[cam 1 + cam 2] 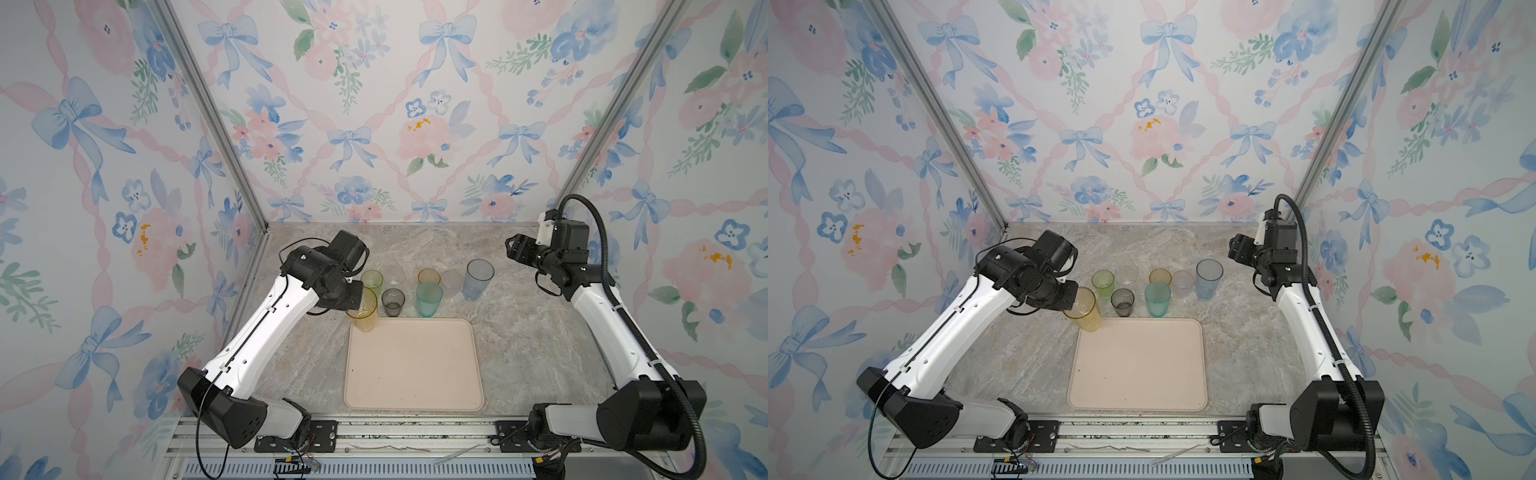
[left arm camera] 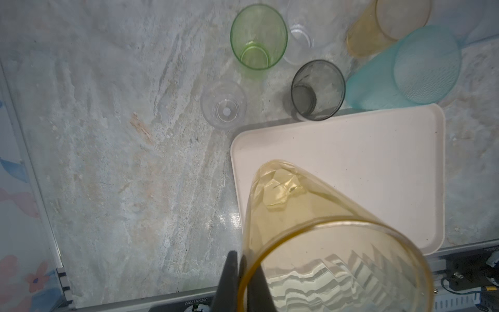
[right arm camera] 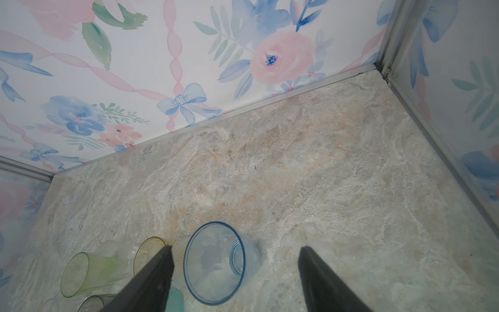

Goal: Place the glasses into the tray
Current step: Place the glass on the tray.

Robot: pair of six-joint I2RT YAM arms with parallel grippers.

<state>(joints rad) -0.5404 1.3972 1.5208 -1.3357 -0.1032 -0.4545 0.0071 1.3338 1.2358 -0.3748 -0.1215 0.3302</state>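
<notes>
My left gripper (image 2: 240,256) is shut on the rim of the tall amber tumbler (image 1: 363,309) (image 2: 324,216). One finger is inside the rim and one outside. The tumbler's base is over the far left corner of the pale beige-pink tray (image 1: 415,365) (image 2: 351,151); it does not touch. Behind the tray stand lime green (image 1: 372,279), smoky grey (image 1: 393,302), teal (image 1: 429,298), short amber (image 1: 429,276), frosted white (image 1: 451,280) and pale blue (image 1: 479,277) tumblers. My right gripper (image 1: 515,247) (image 3: 235,247) is open above the pale blue tumbler (image 3: 216,263), holding nothing.
A small clear tumbler (image 2: 223,108) stands on the marble top left of the tray's far corner, and another (image 1: 395,275) stands beside the green one. Floral walls close the back and both sides. A metal rail (image 1: 415,432) runs along the front.
</notes>
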